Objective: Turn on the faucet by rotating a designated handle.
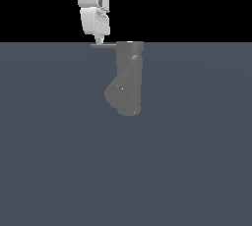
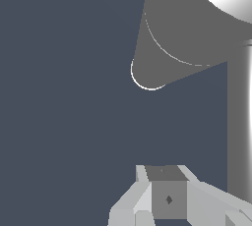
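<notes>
Dull grey stubby cylindrical faucet [image 1: 129,75] standing upright on a flat slate-blue floor [image 1: 59,161], near the middle of the exterior view, with an angled bulging branch low on the side toward the exterior view's left and a flat round top. Thin straight grey handle [image 1: 103,45] sticking out sideways from that top, toward the exterior view's left. White boxy robot gripper [image 1: 99,42] hanging straight down from above, fingertips at the outer part of the handle, touching it or just above it. Too small there to tell whether spread or pressed together.

Seen only from the wrist view: the faucet [image 2: 187,33] looked down on, with its bright round top cut off at the picture's edge and the branch's rounded end outlined in white. Light grey gripper [image 2: 165,171] parts closing around a dark square block; finger state still impossible to tell.
</notes>
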Action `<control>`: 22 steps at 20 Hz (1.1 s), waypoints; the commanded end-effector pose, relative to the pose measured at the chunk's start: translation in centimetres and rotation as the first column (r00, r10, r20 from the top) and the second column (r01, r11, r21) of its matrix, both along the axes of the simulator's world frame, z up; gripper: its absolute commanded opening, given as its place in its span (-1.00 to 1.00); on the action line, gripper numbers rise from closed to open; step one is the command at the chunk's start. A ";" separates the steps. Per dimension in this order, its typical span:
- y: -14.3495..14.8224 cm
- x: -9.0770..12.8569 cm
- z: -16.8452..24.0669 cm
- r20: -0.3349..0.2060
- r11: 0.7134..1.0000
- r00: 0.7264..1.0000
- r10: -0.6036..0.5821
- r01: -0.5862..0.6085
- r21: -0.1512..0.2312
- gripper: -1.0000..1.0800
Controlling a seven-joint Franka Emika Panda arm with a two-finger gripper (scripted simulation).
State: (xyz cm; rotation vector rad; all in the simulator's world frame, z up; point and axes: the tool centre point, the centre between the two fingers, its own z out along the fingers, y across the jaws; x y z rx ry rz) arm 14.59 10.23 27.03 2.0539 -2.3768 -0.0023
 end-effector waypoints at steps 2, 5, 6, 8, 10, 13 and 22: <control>0.0 0.1 0.0 0.001 1.000 1.000 -0.003 0.003 -0.001 -1.00; 0.0 -0.4 0.0 0.001 1.000 1.000 -0.002 0.002 -0.001 -1.00; 0.1 -0.6 0.0 0.001 1.000 1.000 -0.002 0.002 -0.001 -1.00; 0.1 -1.0 0.0 0.001 1.000 1.000 -0.002 0.002 -0.001 -1.00; 0.1 -1.4 0.0 0.001 1.000 1.000 -0.002 0.002 -0.001 -1.00; 0.2 -2.0 0.0 0.001 1.000 1.000 -0.002 0.002 -0.001 -1.00; 0.4 -3.9 0.0 0.001 1.000 1.000 -0.002 0.002 -0.001 -1.00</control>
